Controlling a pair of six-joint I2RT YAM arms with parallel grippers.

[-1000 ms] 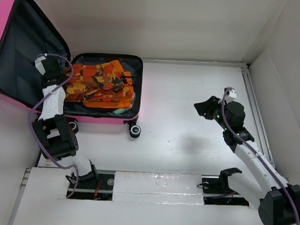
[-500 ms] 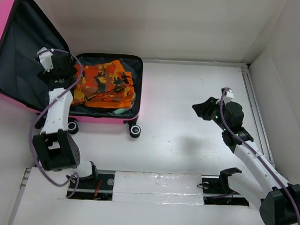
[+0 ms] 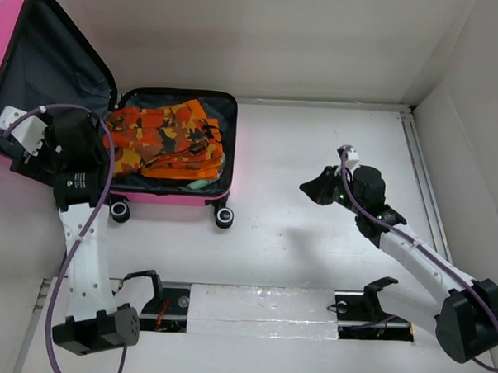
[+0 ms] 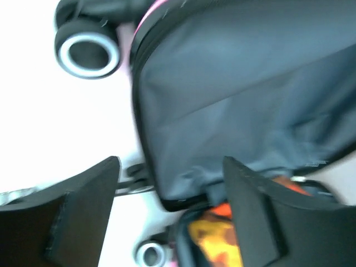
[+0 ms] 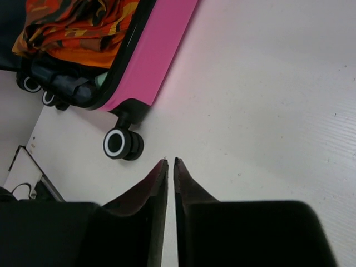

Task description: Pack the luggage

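The hot-pink luggage (image 3: 170,197) lies open at the back left, its lid (image 3: 39,62) raised and showing dark grey lining. Orange camouflage clothes (image 3: 164,137) fill the base. My left gripper (image 3: 69,150) hangs over the lid's lower edge, beside the clothes, and its jaws stand open. In the blurred left wrist view, the lid's lined corner (image 4: 183,167) shows between the fingers (image 4: 83,206); contact cannot be told. My right gripper (image 3: 308,187) hovers over the bare table right of the luggage, its fingertips (image 5: 177,162) nearly together with nothing between them.
The luggage's black wheels (image 3: 224,217) stick out toward the arms; one wheel (image 5: 118,143) sits just ahead of the right fingertips. White walls enclose the table, a rail (image 3: 419,177) runs along the right side, and the arms' mounting bar (image 3: 260,307) lies at the near edge.
My left arm swung from over the clothes leftward to the lid's lower edge, and its jaws opened. The right gripper moved left toward the luggage and closed.
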